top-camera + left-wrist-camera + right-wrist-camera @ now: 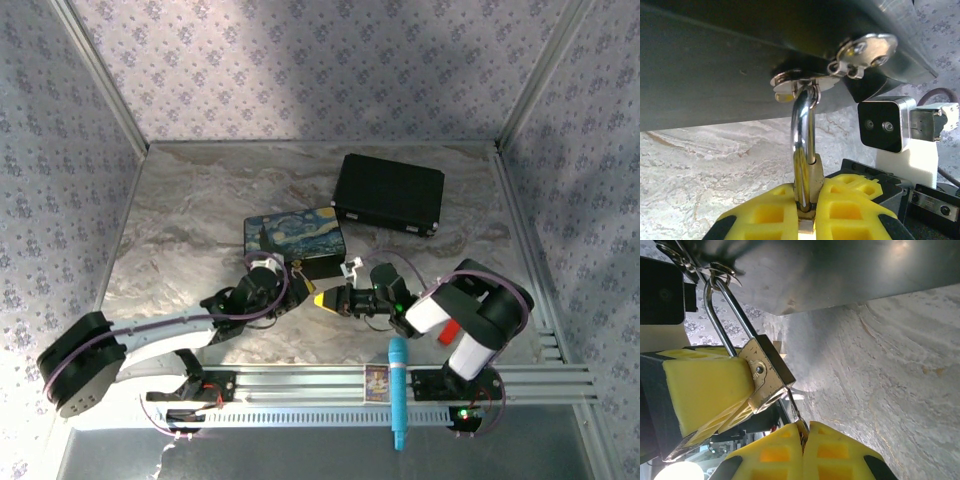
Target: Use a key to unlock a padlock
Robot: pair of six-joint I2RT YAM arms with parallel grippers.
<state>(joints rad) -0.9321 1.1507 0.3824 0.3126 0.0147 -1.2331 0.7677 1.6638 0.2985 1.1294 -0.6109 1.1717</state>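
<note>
Progress looks to be at about the midpoint: both things are in hand and brought together, but the lock reads as locked. On the left, the left pincer is pressed together on the brass body of the padlock, its yellow fingers clamping the flat sides. The padlock hangs off the near side of the painted box, which sits around the middle of the counter. Its silver shackle runs up through a metal hasp ring on the box.

In the right wrist view both legs of the shackle seem seated in the body, so it appears no release has happened yet. Just right of the padlock's lower end, the key is a thin silvery strip with its tip touching the bottom face of the body. Whether it is fully in the keyway or only at its mouth cannot be told. The right pincer is closed on the key's head, pinching it between its two yellow pads.

Done, by this reading: padlock steadied, key picked up and brought to the lock. Left: seat the key fully, turn it, and spring the shackle free.
</note>
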